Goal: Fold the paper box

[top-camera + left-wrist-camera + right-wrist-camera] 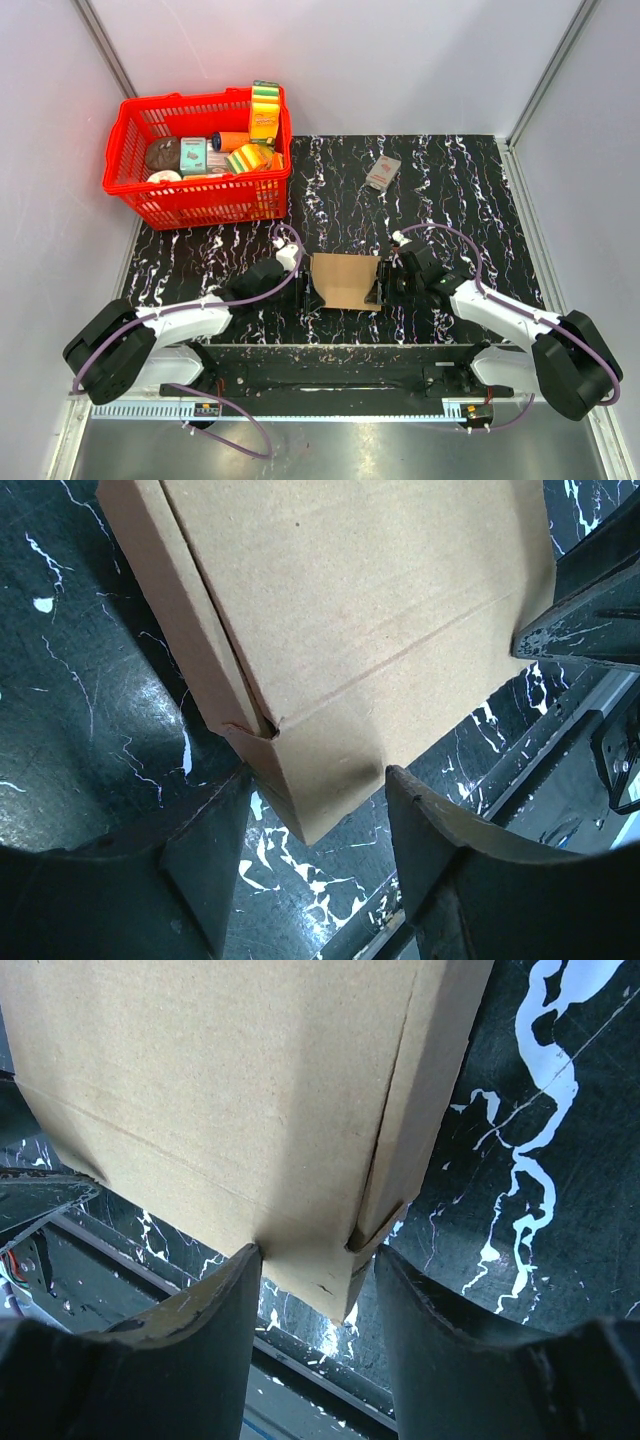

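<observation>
The paper box is plain brown cardboard and lies on the black marbled table between my two arms. My left gripper is at its left end. In the left wrist view a near corner of the paper box sits between the fingers, whose tips touch it on both sides. My right gripper is at the right end. There the paper box has a tucked side flap, and both fingertips press against its corner.
A red basket with sponges and packets stands at the back left. A small grey-and-red packet lies at the back, right of centre. A metal rail runs along the near edge, and white walls close in both sides.
</observation>
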Controlling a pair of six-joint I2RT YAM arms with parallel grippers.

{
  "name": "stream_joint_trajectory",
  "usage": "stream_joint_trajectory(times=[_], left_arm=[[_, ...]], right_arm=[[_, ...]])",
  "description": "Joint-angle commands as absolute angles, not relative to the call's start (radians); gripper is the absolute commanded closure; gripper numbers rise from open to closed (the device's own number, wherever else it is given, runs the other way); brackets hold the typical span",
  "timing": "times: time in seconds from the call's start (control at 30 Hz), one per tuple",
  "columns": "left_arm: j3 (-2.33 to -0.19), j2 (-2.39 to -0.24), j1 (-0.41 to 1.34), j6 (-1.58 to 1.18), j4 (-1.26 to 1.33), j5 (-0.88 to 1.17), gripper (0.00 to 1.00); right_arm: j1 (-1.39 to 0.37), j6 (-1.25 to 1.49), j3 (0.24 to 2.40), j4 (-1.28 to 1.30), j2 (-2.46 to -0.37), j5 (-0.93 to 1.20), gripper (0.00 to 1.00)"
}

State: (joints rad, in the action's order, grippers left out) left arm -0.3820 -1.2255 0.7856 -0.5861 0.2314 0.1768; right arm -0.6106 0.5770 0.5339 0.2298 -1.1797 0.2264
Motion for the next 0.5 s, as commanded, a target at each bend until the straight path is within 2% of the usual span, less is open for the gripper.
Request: stream_joint_trajectory(times=[0.0, 0.2, 0.47], left_arm=[[-0.406, -1.221, 0.792, -0.571, 0.279, 0.198, 0.40], [-0.411, -1.209, 0.792, -0.566, 0.267, 0.190, 0.40], [-0.422, -1.207, 0.793, -0.565, 0.259, 0.186, 0.40]], right_arm=[[-0.618, 0.561, 0.537, 0.181, -1.178, 0.225, 0.43], [-0.618, 0.552, 0.537, 0.187, -1.163, 0.222, 0.39], [-0.618, 0.548, 0.540, 0.187, -1.147, 0.230, 0.48]])
